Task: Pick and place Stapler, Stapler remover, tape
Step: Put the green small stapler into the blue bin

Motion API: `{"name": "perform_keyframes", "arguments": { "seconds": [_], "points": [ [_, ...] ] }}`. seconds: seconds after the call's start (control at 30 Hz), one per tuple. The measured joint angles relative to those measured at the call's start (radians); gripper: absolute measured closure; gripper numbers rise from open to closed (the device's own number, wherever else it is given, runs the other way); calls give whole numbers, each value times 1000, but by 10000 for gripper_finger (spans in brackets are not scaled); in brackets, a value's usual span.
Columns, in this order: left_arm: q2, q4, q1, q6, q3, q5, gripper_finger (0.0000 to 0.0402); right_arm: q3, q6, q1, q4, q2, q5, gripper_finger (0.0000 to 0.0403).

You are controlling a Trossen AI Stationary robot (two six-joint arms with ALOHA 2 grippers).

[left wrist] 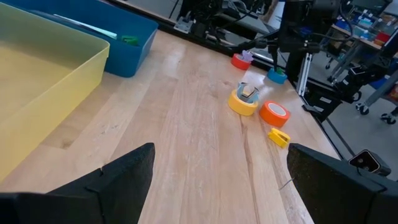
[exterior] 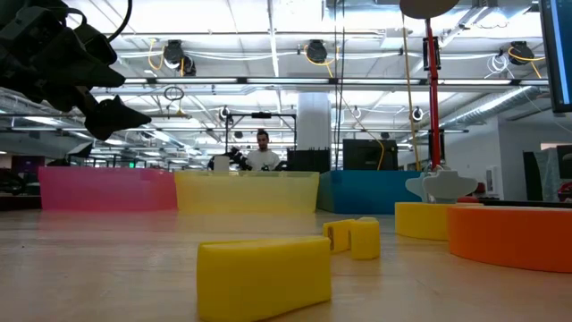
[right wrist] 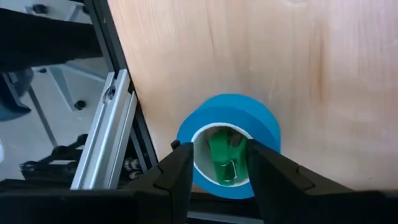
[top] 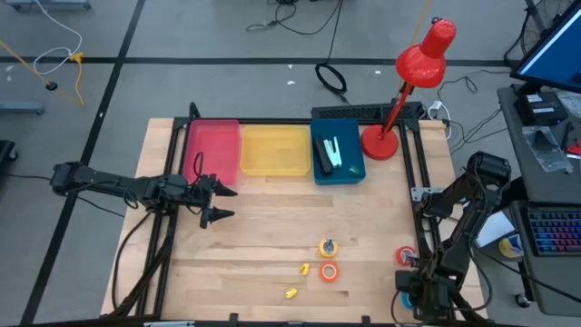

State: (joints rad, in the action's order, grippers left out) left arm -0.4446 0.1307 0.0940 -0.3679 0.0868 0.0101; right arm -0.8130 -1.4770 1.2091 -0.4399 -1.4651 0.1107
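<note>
Inside the smooth blue tape ring (right wrist: 227,144), narrow-gapped right hand (right wrist: 219,174) around a green piece (right wrist: 222,158).

Worktop (top: 263,227) and the items resting directly on it.

The wooden worktop carries three bins side by side along its far edge: pink bin (top: 212,148), yellow bin (top: 274,150), blue bin (top: 350,169). The red lamp (top: 380,143) base stands just beside the blue bin. Near the front edge lie the yellow tape roll (top: 328,247), the orange tape roll (top: 329,271) and two small yellow blocks (top: 303,269), (top: 290,292). The red tape roll (top: 405,257) and blue tape roll (right wrist: 228,145) lie at the right edge.
</note>
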Motion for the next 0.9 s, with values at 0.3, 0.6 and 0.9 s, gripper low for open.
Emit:
{"name": "perform_keyframes", "arguments": {
  "seconds": [0.3, 0.6, 0.9],
  "points": [
    [0, 0, 0, -4, 0, 0, 39, 8, 32, 2, -3, -2, 17, 292],
    [0, 0, 0, -4, 0, 0, 39, 10, 67, 4, -2, -4, 25, 338],
    [0, 0, 0, -3, 0, 0, 39, 10, 55, 3, -41, -4, 25, 346]
  ]
}}
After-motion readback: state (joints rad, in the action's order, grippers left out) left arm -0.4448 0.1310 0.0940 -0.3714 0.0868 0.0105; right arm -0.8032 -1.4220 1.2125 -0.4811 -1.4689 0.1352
